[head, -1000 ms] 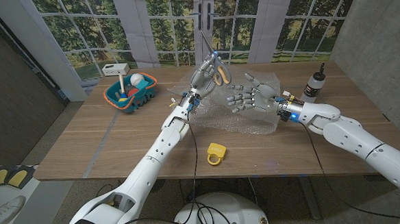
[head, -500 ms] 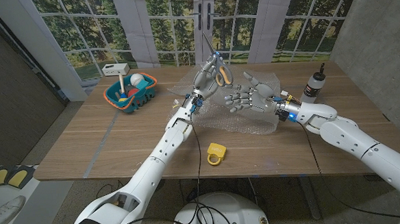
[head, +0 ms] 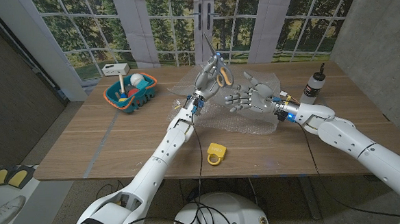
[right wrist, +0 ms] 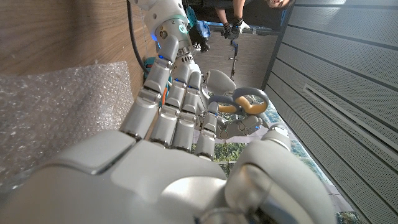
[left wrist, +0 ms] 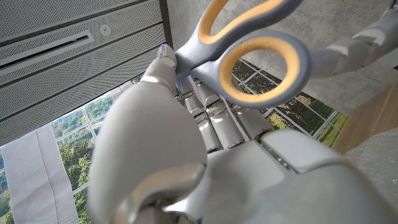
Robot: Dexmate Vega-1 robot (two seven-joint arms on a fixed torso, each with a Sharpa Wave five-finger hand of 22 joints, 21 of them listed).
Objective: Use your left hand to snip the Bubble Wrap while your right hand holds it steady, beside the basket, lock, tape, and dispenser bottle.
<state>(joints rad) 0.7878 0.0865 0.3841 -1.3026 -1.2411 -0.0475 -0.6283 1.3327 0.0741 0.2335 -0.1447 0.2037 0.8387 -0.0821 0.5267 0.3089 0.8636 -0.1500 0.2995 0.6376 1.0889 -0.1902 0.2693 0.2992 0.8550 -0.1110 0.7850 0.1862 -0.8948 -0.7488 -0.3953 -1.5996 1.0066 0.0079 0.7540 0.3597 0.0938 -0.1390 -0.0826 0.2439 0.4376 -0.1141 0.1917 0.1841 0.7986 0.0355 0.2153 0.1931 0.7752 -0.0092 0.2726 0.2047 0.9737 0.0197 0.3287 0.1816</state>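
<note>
My left hand (head: pixel 206 76) is raised above the table and grips yellow-and-grey scissors (head: pixel 221 74), blades pointing up. The left wrist view shows the scissor handles (left wrist: pixel 261 56) in front of that hand (left wrist: pixel 186 155). A clear Bubble Wrap sheet (head: pixel 245 123) lies on the table's middle right. My right hand (head: pixel 250 95) hovers over it, fingers apart and stretched toward the scissors, holding nothing. From the right wrist, that hand (right wrist: pixel 168 155) reaches past the Bubble Wrap (right wrist: pixel 56 118) toward the scissors (right wrist: pixel 245 102).
An orange-and-blue basket (head: pixel 146 84) with several items stands at the back left, a white box (head: pixel 115 68) behind it. A yellow lock (head: pixel 217 153) lies near the front edge. The dispenser bottle (head: pixel 314 85) stands at the back right.
The left hand with the scissors has edged slightly toward the right hand. The right hand has hardly moved.
</note>
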